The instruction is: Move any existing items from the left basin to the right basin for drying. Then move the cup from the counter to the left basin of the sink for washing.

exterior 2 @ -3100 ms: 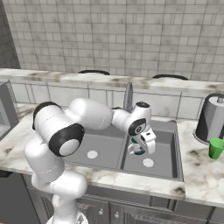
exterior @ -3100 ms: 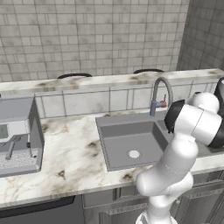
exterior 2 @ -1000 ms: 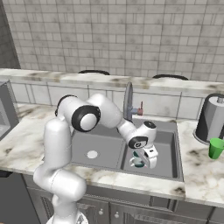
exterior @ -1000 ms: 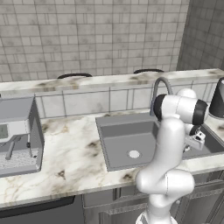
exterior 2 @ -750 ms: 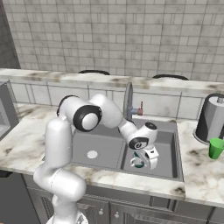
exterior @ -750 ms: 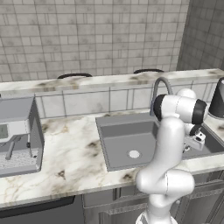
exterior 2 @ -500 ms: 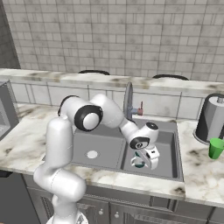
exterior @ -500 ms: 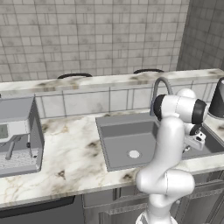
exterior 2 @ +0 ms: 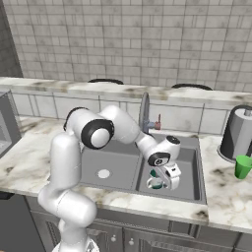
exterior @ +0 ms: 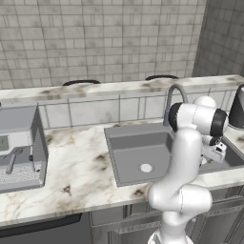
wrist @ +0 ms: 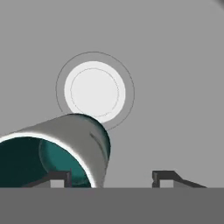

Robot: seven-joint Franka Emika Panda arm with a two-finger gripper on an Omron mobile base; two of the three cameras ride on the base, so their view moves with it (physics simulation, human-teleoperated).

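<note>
**Operator:** Report pincer state.

**Arm:** My gripper (wrist: 111, 178) is released: the two fingertips stand apart, and neither visibly presses the teal cup (wrist: 52, 155).

**Operator:** Cup location?

**Arm:** It sits in the right basin (exterior 2: 189, 170), directly under my hand. In the hand view its mouth lies at my left fingertip (wrist: 59, 177), off to that side rather than centred between the tips. The pale drain (wrist: 95, 92) lies just beyond it.

**Operator:** Left basin?

**Arm:** The left basin (exterior: 133, 152) shows its drain on bare grey floor.
</note>
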